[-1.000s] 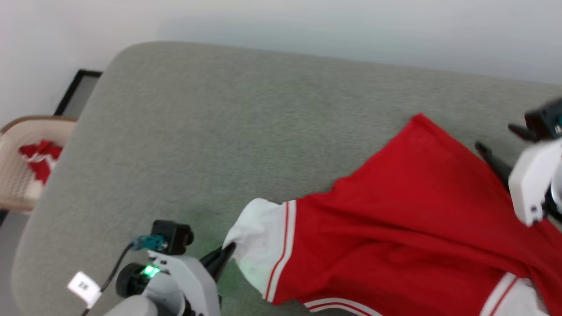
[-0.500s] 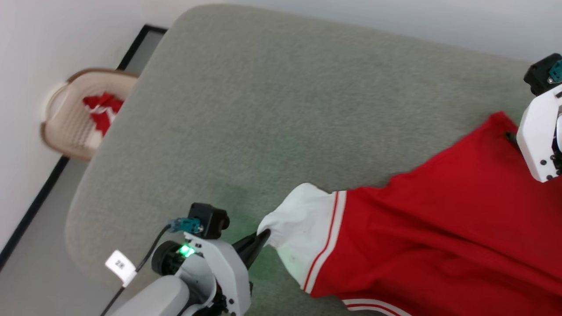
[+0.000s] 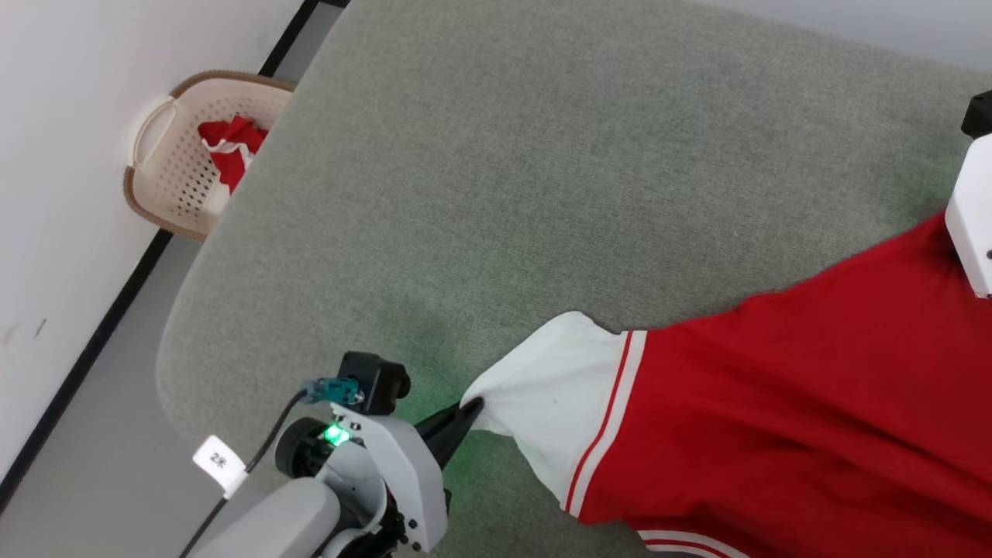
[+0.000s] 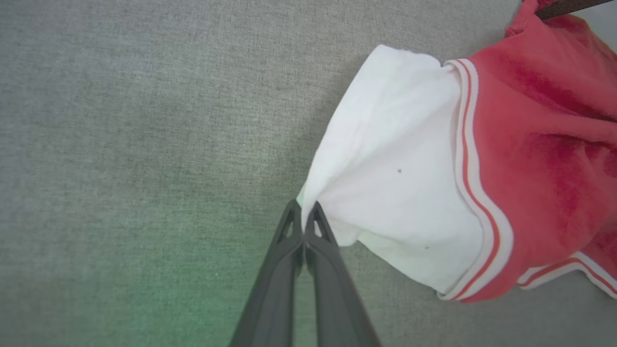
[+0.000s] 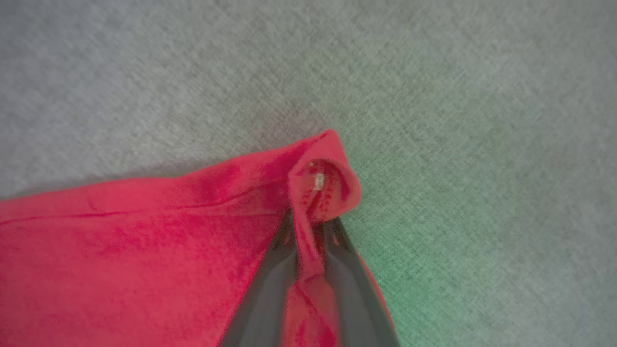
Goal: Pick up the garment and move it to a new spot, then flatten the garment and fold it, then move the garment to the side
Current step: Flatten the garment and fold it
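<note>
Left claw (image 3: 473, 404), low at 6 o'clock in my head camera, is pinched together on the corner of the white sleeve (image 3: 554, 403) of the red shirt (image 3: 775, 434), and the cloth there is drawn to a point at the tips. My left wrist camera shows the same grip. The two dark fingers (image 4: 288, 250) meet with no gap and bite the sleeve's edge. Red-and-white striped trim (image 4: 475, 193) runs along the seam, and the shirt's red body lies toward 3 o'clock.

Right claw (image 5: 308, 226), seen through its own wrist camera, is clamped on a rolled fold of the red hem (image 5: 323, 178). The fold runs down between the fingers (image 5: 262, 303), and the rest of the red cloth spreads toward 8 o'clock. In my head camera that arm's pale housing (image 3: 975, 225) sits at 3 o'clock, over the shirt's far corner.

The shirt spans between the two grips across the grey-green cushion (image 3: 504, 178), from 3 to 5 o'clock in the head camera. It rests on the cushion.

At 10 o'clock a beige perforated basket (image 3: 174, 167) stands on the floor (image 3: 101, 465) between the white wall (image 3: 70, 194) and the cushion's edge, with a small red-and-white cloth (image 3: 230, 147) in it. A green lamp (image 3: 335, 434) glows on the left wrist.
</note>
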Available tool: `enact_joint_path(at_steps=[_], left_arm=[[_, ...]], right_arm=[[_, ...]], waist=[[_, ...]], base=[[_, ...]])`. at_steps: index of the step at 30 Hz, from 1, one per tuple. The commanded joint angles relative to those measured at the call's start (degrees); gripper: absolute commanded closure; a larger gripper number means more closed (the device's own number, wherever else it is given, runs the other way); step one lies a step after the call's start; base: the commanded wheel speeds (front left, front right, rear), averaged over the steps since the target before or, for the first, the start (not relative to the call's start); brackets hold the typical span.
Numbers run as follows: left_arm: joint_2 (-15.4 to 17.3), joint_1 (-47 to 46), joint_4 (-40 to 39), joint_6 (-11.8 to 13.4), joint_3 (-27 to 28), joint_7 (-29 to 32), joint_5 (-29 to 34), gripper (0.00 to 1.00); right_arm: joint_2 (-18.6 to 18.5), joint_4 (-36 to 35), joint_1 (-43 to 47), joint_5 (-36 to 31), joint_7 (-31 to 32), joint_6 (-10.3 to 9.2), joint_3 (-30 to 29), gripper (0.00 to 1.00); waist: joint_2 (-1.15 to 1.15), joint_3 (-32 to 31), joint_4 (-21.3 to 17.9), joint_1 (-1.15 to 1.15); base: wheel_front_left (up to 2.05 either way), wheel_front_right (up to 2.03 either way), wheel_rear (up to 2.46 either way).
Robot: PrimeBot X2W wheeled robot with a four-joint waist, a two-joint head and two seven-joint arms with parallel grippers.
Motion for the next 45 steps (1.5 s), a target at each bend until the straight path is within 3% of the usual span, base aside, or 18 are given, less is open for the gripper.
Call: enact_joint_path(at_steps=[1,10,18,24,29,34,45], left_arm=[[0.22,-0.48,0.3,-0.05,0.26,-0.24,-0.27,1.0],[3.46,-3.04,-0.44,0.22,0.55,2.8,0.5,1.0],[9.62,-11.95,-4.14,1.13,2.91,10.03,1.86,1.0],[12.64,-21.76,-4.61,0.1,4.57,16.1,3.03,1.0],[12.72,-30.53,-1.66,-1.26,4.89,20.75,4.15,1.0],[12.14,-39.65,3.18,-3.82,4.81,22.23,7.22,1.0],[8.81,-56.87,17.47,-7.07,4.46,16.06,14.03,1.0]], right_arm=[[0.05,2.98,4.6,-0.03,1.96,-0.08,2.82,1.0],[1.84,3.28,0.62,1.22,-0.29,-0.08,1.93,1.0],[2.79,-2.62,-3.54,2.98,-8.03,-0.07,0.91,1.0],[1.69,-8.23,-5.68,3.66,-11.44,-0.07,2.09,1.0],[0.81,-11.34,-7.79,2.79,-15.59,-0.07,1.6,1.0],[2.3,-12.3,-9.95,2.37,-22.48,-0.07,-0.5,1.0],[5.06,-10.12,-15.89,-1.62,-32.68,-0.07,-3.59,1.0]], waist=[[0.0,-0.2,-0.56,0.0],[0.0,-2.83,-5.38,0.0],[0.0,-6.83,-11.44,0.0],[0.0,-10.35,-15.46,0.0],[0.0,-13.46,-17.91,0.0],[0.0,-16.11,-20.05,0.0],[0.0,-18.29,-22.21,0.0]], base=[[0.0,0.0,0.0],[0.0,0.0,0.0],[0.0,0.0,0.0],[0.0,0.0,0.0],[0.0,0.0,0.0],[0.0,0.0,0.0],[0.0,0.0,0.0]])
